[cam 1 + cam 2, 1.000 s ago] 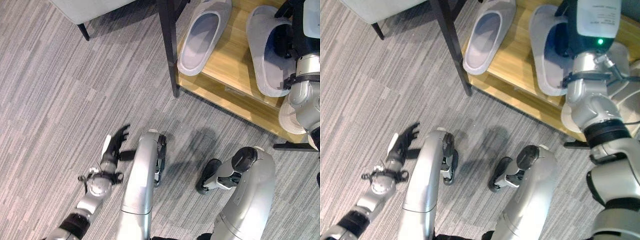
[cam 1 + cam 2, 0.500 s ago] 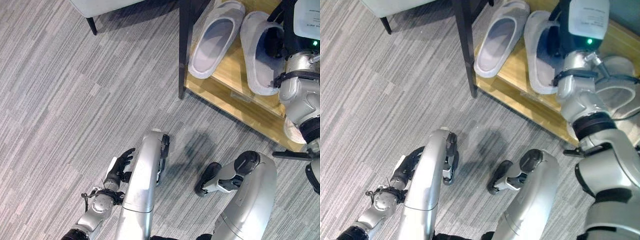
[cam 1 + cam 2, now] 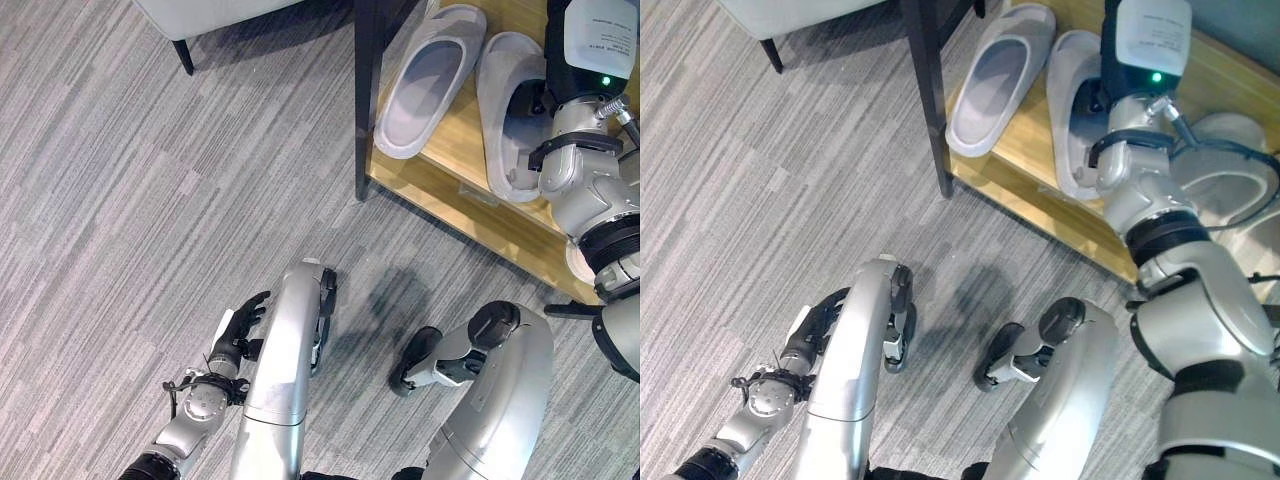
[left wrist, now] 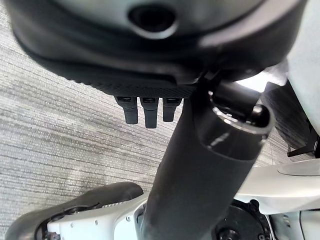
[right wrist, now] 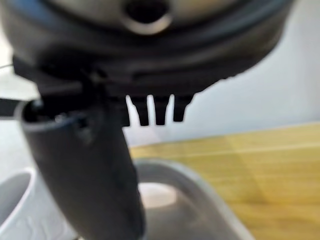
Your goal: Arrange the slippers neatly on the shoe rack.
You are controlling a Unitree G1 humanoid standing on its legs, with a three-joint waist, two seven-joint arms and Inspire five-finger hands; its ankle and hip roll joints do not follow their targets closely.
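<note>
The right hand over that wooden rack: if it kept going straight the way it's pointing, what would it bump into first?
Most likely the grey slipper right beneath it. The right hand points down at that slipper on the wooden shoe rack. Whether the fingers already touch it is unclear, since the wrist hides them from above.

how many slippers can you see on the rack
3: one grey slipper at the shoe rack's left end, a second slipper beside it under the right hand, a third slipper further right. Others may be hidden.
</note>
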